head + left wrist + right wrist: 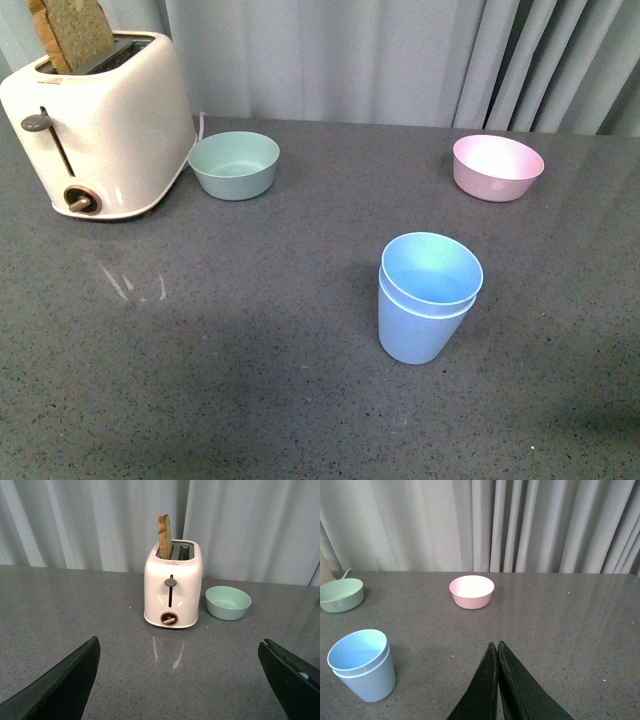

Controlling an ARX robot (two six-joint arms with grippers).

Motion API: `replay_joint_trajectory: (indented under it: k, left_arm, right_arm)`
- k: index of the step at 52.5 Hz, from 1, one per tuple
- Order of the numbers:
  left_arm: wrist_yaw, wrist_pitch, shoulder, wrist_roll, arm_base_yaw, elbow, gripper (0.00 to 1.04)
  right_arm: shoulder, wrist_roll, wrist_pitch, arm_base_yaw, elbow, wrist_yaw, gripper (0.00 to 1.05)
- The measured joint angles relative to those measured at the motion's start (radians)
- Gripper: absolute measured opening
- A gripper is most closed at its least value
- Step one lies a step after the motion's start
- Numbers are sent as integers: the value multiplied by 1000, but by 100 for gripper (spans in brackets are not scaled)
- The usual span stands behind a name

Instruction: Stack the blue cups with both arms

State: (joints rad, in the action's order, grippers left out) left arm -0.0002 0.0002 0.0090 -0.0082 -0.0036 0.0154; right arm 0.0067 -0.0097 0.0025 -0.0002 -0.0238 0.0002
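1. A kitchen-like setup, probably staged: a grey speckled worktop [250,400] backed by pale grey curtains [350,60] rather than a wall.
2. A cream toaster [95,125] with a bread slice [75,30] standing in its slot sits at the worktop's far left corner.
3. Tableware: a green bowl [234,165], a pink bowl [497,167], nested blue cups [428,297].

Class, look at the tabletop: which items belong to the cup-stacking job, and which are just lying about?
Part of the job:
- blue cups, already nested one inside the other
- left end effector, open
- right end effector, shut

Just lying about:
- toaster with a bread slice in it
- green bowl
- pink bowl
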Motion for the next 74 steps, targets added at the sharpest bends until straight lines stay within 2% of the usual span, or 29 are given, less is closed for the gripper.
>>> replay_joint_trajectory:
  k: [8,13,17,30,33,37,74]
  left_arm:
    - [0,0,0,0,0,0,96]
    - [0,0,0,0,0,0,96]
    - [0,0,0,0,0,0,96]
    - [0,0,0,0,0,0,96]
    - [0,0,0,0,0,0,96]
    - [0,0,0,0,0,0,96]
    - [0,0,0,0,0,0,96]
  right_arm:
    - [0,-1,0,0,0,0,4]
    - [0,0,0,0,0,0,18]
    - [0,0,0,0,0,0,34]
    - [0,0,0,0,0,0,71]
    - [0,0,0,0,0,0,85]
    - [0,0,0,0,0,0,96]
    - [0,2,0,0,0,0,96]
